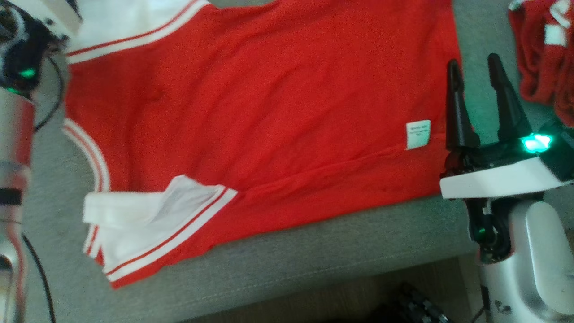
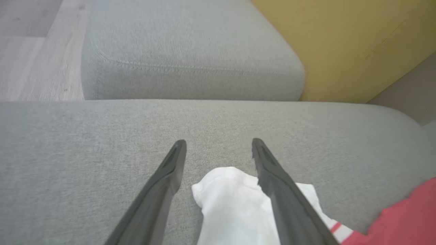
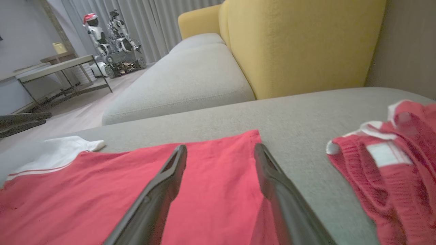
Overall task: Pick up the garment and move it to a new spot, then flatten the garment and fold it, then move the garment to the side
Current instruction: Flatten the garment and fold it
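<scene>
Red garment (image 1: 269,103) is spread flat on grey cushion (image 1: 314,251) | left gripper (image 2: 218,146) is spread wide over its white sleeve (image 2: 231,200) | right gripper (image 1: 473,63) is spread wide at the garment's labelled edge

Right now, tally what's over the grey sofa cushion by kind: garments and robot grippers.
Garments: 2, the flat red jersey with white sleeves and the crumpled red-and-white garment
Grippers: 2, the left gripper and the right gripper, both open
Total: 4
</scene>
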You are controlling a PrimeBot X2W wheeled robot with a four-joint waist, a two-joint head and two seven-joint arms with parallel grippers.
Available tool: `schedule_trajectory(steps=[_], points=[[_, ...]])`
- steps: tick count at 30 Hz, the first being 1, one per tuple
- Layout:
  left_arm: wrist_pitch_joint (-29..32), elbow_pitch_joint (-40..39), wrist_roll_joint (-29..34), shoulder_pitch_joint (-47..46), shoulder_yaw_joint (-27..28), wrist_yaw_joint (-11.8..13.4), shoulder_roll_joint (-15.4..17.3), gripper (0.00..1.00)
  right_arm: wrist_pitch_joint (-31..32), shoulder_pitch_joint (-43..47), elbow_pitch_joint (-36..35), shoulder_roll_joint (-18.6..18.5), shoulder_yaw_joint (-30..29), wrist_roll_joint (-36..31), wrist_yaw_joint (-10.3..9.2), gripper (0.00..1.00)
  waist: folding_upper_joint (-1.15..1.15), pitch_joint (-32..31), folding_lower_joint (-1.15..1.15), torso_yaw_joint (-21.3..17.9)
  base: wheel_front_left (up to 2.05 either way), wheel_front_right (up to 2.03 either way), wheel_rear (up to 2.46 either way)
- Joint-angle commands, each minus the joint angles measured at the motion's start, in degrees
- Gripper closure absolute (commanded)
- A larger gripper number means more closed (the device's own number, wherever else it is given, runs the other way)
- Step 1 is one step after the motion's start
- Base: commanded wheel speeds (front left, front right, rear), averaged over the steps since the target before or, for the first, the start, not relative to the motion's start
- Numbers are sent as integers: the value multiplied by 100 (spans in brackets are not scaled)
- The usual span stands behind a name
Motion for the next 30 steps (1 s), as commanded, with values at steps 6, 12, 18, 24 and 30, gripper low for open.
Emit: schedule_trajectory(steps=[6,12,18,24,30], points=[[511,620,-177,-561,-124,-55,535,0,-200,-105,107,-38,194,173,-4,0,0,301,-1,-437,0,0,0],[865,961,-416,-592,-451,-60,535,23,-225,-152,252,-38,107,197,-4,0,0,259,-1,-405,0,0,0],[841,800,-618,-674,-851,-60,502,100,-50,-424,292,-38,-188,43,-4,0,0,181,-1,-269,0,0,0],[493,752,-755,-801,-1101,-61,485,100,380,-1101,630,-38,-308,-25,-4,0,0,59,-1,-125,0,0,0],[209,793,-890,-934,-1295,-61,286,100,948,-2017,1440,-133,-432,-29,-4,0,0,66,-1,140,0,0,0]])
